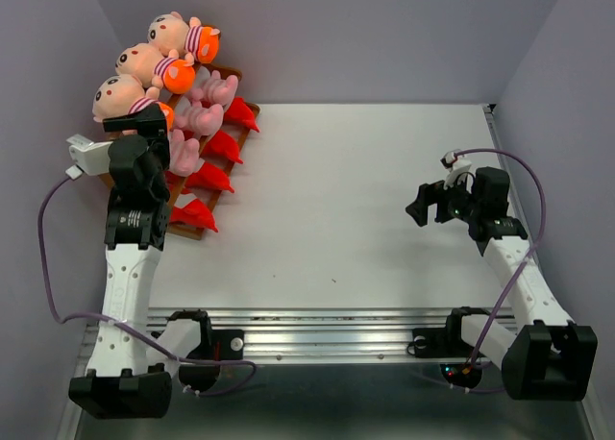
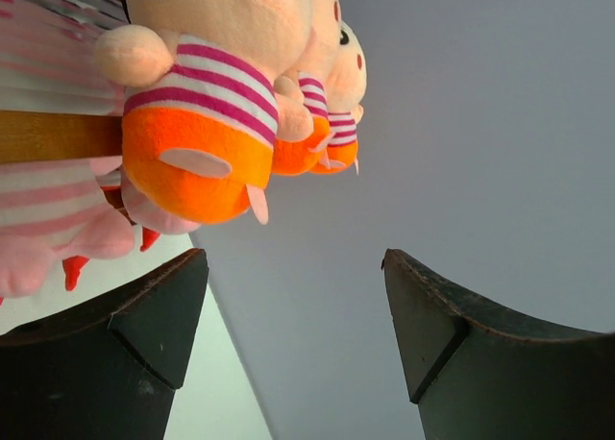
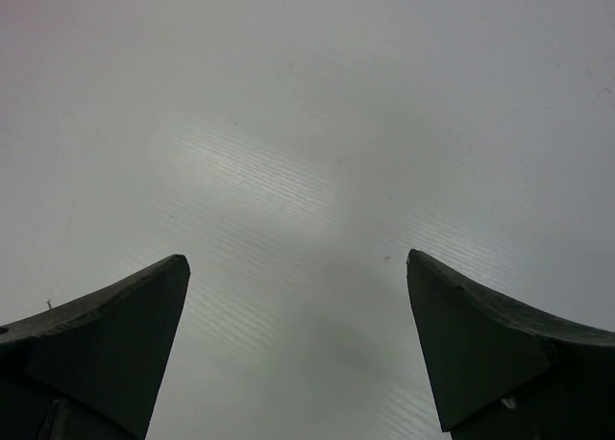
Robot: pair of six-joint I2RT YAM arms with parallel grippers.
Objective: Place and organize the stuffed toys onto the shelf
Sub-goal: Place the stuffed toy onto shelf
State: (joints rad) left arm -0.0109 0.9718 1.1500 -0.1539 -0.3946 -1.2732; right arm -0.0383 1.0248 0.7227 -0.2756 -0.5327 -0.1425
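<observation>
The brown stepped shelf (image 1: 231, 77) stands at the far left of the table. Three tan-headed boy dolls (image 1: 144, 63) with orange bottoms line its top tier, three pink striped pigs (image 1: 204, 116) the middle tier, and several red monsters (image 1: 223, 148) the bottom tier. My left gripper (image 1: 142, 123) hovers open and empty beside the nearest boy doll (image 2: 197, 123), whose orange bottom fills the upper left of the left wrist view. My right gripper (image 1: 420, 207) is open and empty over bare table at the right; its wrist view shows only the tabletop (image 3: 307, 152).
Grey-purple walls enclose the table on the left, back and right. A metal rail (image 1: 327, 327) runs along the near edge between the arm bases. The white tabletop (image 1: 356, 200) lies between the shelf and the right arm.
</observation>
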